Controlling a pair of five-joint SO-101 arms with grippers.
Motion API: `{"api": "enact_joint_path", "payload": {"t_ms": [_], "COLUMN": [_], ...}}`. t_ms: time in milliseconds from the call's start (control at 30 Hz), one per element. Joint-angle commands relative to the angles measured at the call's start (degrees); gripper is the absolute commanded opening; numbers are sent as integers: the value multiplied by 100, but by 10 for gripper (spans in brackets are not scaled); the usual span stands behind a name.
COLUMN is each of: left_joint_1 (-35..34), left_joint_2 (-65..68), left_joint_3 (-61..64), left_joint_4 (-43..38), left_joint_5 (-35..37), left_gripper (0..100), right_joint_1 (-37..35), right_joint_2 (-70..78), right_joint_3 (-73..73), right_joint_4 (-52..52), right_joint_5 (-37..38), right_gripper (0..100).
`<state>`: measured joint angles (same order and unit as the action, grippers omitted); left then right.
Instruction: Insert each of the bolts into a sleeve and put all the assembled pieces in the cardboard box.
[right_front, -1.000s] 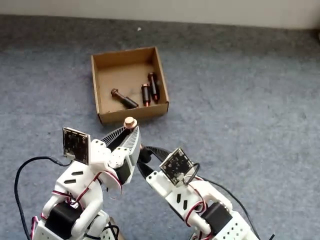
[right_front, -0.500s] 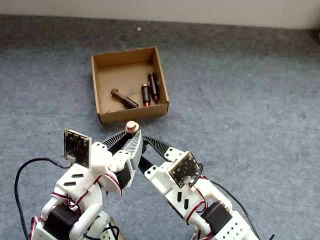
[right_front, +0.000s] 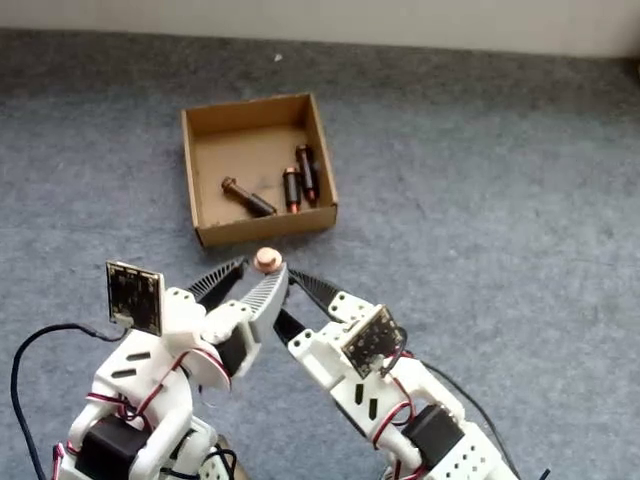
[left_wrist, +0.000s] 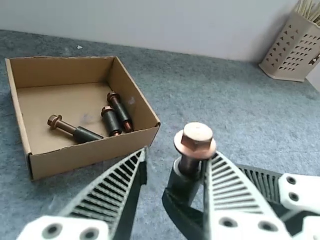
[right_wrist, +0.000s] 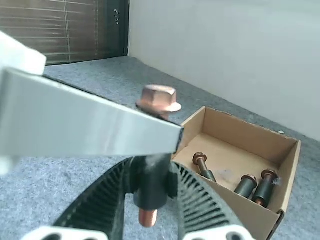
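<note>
Bolt (right_front: 266, 260) and sleeve (right_wrist: 150, 185) stand upright together in the air, just off the cardboard box (right_front: 258, 230) at its 6 o'clock side in the high view. The copper flanged head is on top, and the shank tip pokes out below the dark sleeve in the right wrist view. The right tool (right_wrist: 150, 172) is clamped on the sleeve, with one ribbed black finger on each side of it.

The left tool (left_wrist: 177, 154) has its fingers spread apart around the same piece. The bolt head rises between them. It sits right next to one finger (left_wrist: 225, 190) and clear of the other (left_wrist: 112, 192).

The box rests on the grey tabletop (right_front: 480, 200), at about 11 o'clock from the middle of the high view, with its open top up. Three assembled pieces lie flat on its floor. One (right_front: 250, 198) is slanted near the centre. Two more (right_front: 291, 188) (right_front: 306, 172) lie side by side against the wall at the box's 3 o'clock side.

Both arm bases sit at 6 o'clock in the high view, and their tools meet just short of the box. A pale perforated holder (left_wrist: 295, 45) stands on the tabletop well apart from the box.
</note>
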<state>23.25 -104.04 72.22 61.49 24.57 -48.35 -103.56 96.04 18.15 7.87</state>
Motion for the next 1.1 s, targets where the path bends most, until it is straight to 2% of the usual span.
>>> {"api": "enact_joint_path", "payload": {"t_ms": [0,233,400,500,700,1067], "left_joint_1": [-13,-13,-31,-374,-1103,-1842], "left_joint_2": [13,13,13,13,13,22], "left_joint_3": [-119,-242,-567,-673,-664,-444], "left_joint_4": [246,308,607,624,598,633], "left_joint_5": [-62,-62,-62,-35,-26,-176], "left_gripper": [204,204,204,204,204,206], "right_joint_1": [136,629,637,708,1156,1490], "right_joint_2": [-145,-119,-119,-110,-110,-110], "right_joint_3": [681,681,681,681,681,681], "right_joint_4": [-66,66,295,303,418,418], "right_joint_5": [26,18,9,-26,-879,-914], "right_gripper": [5,5,5,5,5,5]}}
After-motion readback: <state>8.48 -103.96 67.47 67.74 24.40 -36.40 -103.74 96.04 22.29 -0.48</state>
